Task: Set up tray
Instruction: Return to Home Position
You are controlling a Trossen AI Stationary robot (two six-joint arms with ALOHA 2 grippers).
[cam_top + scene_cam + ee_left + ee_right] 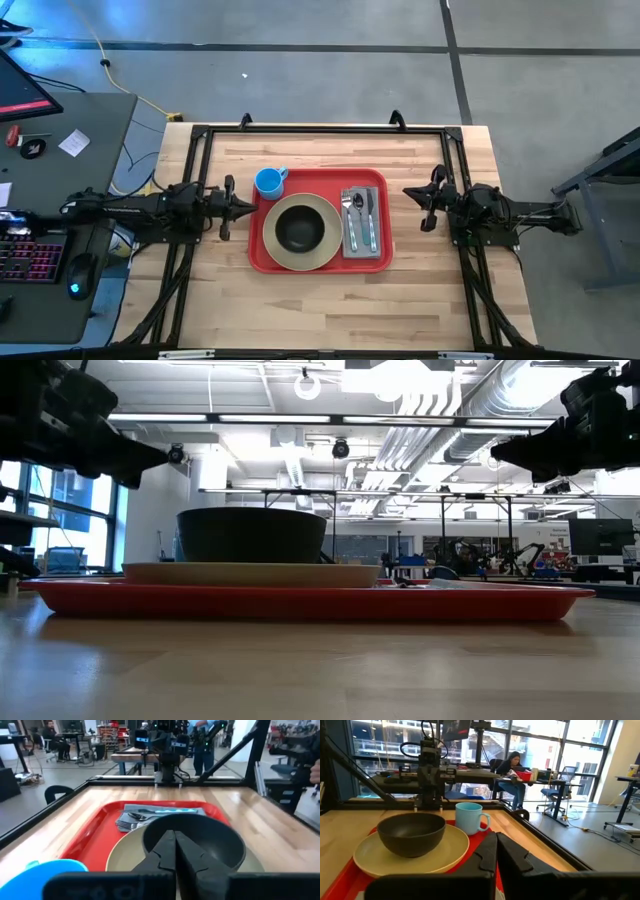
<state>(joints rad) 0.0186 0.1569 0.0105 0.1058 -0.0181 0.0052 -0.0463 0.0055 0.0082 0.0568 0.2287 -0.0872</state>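
The tray (320,180) is sitting in the middle of the desk (330,310). I am hovering my left tool (243,207) at its 9 o'clock and my right tool (412,192) at its 3 o'clock, both pressed together. The blue mug (268,182) is standing at the plate's (271,238) 11 o'clock.

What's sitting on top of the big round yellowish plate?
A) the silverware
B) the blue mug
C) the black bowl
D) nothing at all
C: the black bowl sits in the middle of the cream plate, while the blue mug stands beside the plate on the red tray and the cutlery lies on the grey napkin.
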